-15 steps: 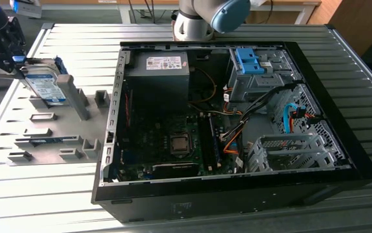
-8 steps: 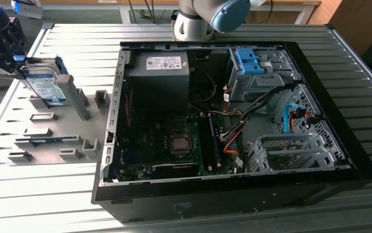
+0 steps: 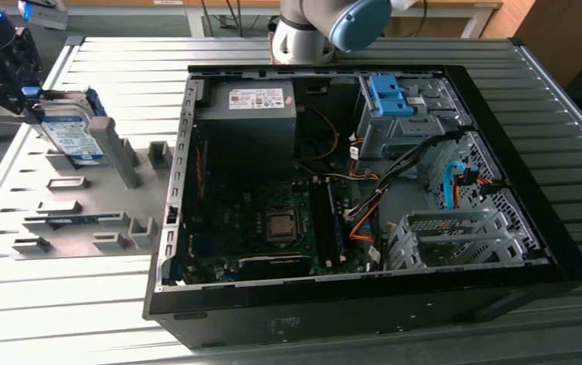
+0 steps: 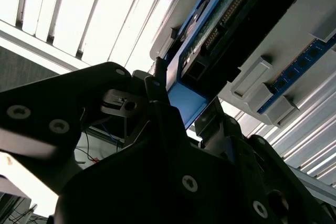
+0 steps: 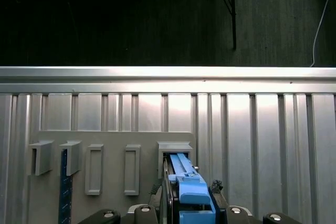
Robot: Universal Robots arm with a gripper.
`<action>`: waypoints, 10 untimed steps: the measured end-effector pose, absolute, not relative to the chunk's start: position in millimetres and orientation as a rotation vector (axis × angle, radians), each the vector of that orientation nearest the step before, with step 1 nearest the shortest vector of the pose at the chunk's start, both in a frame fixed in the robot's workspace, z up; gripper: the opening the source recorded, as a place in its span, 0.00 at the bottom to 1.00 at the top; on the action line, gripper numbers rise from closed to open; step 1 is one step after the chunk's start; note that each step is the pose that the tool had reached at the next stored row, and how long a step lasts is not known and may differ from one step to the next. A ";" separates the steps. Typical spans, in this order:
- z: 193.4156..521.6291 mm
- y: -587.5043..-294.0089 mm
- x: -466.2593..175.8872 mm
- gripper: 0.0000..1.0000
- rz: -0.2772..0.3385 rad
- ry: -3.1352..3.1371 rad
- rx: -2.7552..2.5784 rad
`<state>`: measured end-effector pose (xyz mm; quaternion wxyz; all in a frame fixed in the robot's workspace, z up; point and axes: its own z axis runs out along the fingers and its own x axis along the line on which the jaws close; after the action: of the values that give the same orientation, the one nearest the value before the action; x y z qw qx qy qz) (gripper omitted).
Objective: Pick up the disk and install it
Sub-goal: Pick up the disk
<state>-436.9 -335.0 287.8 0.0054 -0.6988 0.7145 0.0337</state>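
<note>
The disk [image 3: 69, 137], silver-grey with a white-and-blue label and blue side rails, stands on edge in a grey holder [image 3: 118, 156] at the exterior view's left. My black gripper [image 3: 39, 105] sits on its upper end. In the first wrist view a blue rail of the disk [image 5: 187, 182] runs between my fingers [image 5: 157, 188] and into the holder's slot [image 5: 175, 149], with my gripper [image 5: 187, 191] shut on it. The second wrist view shows the disk's green circuit board side [image 4: 231, 14] and the gripper [image 4: 184, 106] clamped on the blue rail.
The grey fixture plate [image 3: 88, 199] carries several small slotted holders and a blue memory stick [image 3: 68, 221]. The open computer case [image 3: 564, 251] lies at the exterior view's right, with a blue bracket [image 3: 387, 95] in its drive bay and a metal cage [image 3: 453, 237]. The arm's base [image 3: 306, 30] stands behind the case.
</note>
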 end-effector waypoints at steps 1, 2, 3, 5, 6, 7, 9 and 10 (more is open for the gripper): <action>287.8 -335.0 -437.0 0.47 0.105 2.237 -2.188; 287.8 -335.0 -437.0 0.47 0.105 2.237 -2.188; 287.7 -335.0 -437.0 0.47 0.104 2.237 -2.188; 287.7 -335.0 -437.0 0.45 0.104 2.238 -2.189; 287.7 -335.0 -437.0 0.45 0.104 2.238 -2.188; 287.7 -335.0 -437.0 0.38 0.104 2.238 -2.188; 287.7 -335.0 -437.0 0.38 0.104 2.238 -2.189; 287.7 -335.0 -437.0 0.38 0.104 2.238 -2.189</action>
<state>-437.0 -335.0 287.7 0.0049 -0.6988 0.7145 0.0332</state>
